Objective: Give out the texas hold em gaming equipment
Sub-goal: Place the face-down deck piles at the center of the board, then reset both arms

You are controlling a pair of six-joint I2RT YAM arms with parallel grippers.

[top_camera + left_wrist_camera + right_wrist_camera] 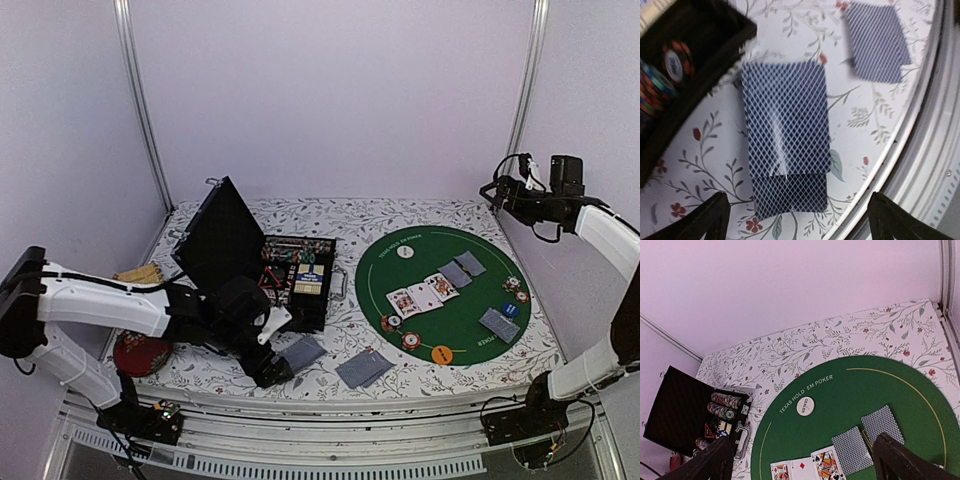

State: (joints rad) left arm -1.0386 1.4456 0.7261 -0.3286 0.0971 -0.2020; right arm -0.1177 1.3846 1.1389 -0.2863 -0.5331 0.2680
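Left wrist view: left gripper (797, 200), jaws spread, is hovering over overlapping cards (785, 130); a pinch here may be lifting both together.

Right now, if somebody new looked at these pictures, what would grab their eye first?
The green felt mat on the right, with face-up cards at its middle and poker chips along its near edge. Next, the open black case to the left of the mat, with more chips racked inside. Then the left gripper, open, low over a face-down card stack just in front of the case.
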